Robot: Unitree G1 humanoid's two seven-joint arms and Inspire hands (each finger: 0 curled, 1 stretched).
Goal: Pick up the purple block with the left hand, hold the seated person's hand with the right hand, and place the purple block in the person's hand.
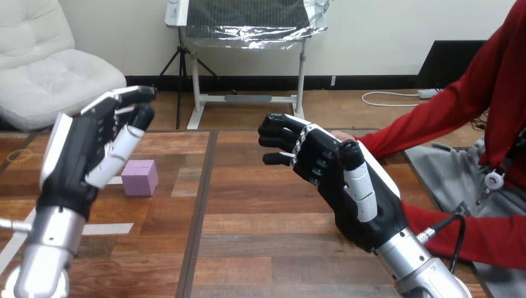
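Head view: the left hand (80,155) is raised over the left part of the tabletop (267,217), thumb side turned to the camera. Its fingers are spread loosely and only lightly bent, the thumb stands apart, and it holds nothing. Its silver forearm comes up from the near left corner.

Just to the right of that hand, the purple block (139,178) lies flat on the wood. It is on the left half of the tabletop, nearer the far edge than the near one, and the hand is not touching it. A strip of white tape (108,228) lies on the wood nearer the near edge, and a thin yellow loop (20,155) lies by the left edge.

The right hand (329,167) is raised over the right half of the tabletop. Its fingers are half bent and point left, the thumb is lifted away from them, and nothing sits between them.

Behind it, toward the far edge, a small part of the person's hand (340,135) shows. The rest is hidden by the robot's hand, so I cannot tell whether the two touch. The red sleeve (428,124) reaches in from the right edge.
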